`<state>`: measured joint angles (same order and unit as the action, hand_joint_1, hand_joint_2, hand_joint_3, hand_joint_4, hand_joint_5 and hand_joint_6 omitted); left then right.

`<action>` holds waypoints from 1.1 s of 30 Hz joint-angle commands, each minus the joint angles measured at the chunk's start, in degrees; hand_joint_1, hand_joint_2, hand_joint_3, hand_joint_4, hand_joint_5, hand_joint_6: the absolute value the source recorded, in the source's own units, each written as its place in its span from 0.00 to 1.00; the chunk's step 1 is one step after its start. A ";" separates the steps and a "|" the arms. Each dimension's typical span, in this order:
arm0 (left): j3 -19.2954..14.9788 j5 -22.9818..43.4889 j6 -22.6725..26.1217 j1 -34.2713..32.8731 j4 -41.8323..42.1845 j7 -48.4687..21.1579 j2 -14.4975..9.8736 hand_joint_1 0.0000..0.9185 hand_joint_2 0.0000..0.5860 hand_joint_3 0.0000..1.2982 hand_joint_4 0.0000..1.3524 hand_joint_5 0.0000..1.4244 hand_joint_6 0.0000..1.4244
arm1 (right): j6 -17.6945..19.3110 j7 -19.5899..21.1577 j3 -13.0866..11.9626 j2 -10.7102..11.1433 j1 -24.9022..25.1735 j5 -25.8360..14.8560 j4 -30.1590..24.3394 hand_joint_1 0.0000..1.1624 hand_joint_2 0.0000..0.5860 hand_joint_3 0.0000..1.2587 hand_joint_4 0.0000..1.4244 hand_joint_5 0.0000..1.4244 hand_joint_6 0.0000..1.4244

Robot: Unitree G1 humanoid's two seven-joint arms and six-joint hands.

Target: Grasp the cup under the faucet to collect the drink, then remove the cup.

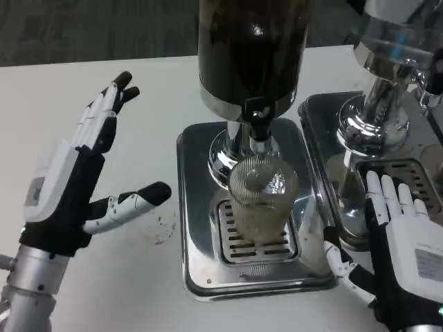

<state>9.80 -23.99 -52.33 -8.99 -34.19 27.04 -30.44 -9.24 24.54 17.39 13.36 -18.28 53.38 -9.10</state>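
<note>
White table [83, 83] (faintly stained), grey carpet [83, 28] behind, left hand [76, 187] and right hand [405, 249] spread, empty

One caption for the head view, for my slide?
Cup on tray under faucet; both hands open beside it.

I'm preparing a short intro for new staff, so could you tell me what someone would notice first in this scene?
First comes the dark drink dispenser at top centre, with a clear ribbed cup standing under its faucet on the shiny drip tray. Next, the left hand hovers open to the left of the tray, while the right hand rests at the lower right, by a second chrome dispenser.
</note>
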 commanded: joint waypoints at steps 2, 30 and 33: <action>-1.76 7.87 -5.26 -0.21 7.93 -8.00 1.02 0.00 0.08 0.00 0.00 0.06 0.06 | 1.00 -0.03 -0.18 0.17 0.50 -0.85 0.66 0.32 0.75 0.00 0.00 0.00 0.03; -0.50 9.67 -10.07 -11.61 4.84 -33.32 9.67 0.00 0.13 0.04 0.00 0.14 0.11 | 0.36 2.07 -0.45 -0.86 -1.08 -0.49 0.01 0.32 0.75 0.00 0.00 0.00 0.03; -0.75 8.24 -10.56 -12.06 3.89 -32.79 10.27 0.00 0.14 0.04 0.00 0.14 0.11 | 0.17 2.23 -0.38 -1.23 -1.51 -0.28 -0.26 0.32 0.75 0.00 0.00 0.00 0.03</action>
<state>9.49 -14.28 -61.73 -20.04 -29.38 -6.58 -20.66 -8.86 25.82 17.18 12.30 -19.05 52.53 -8.77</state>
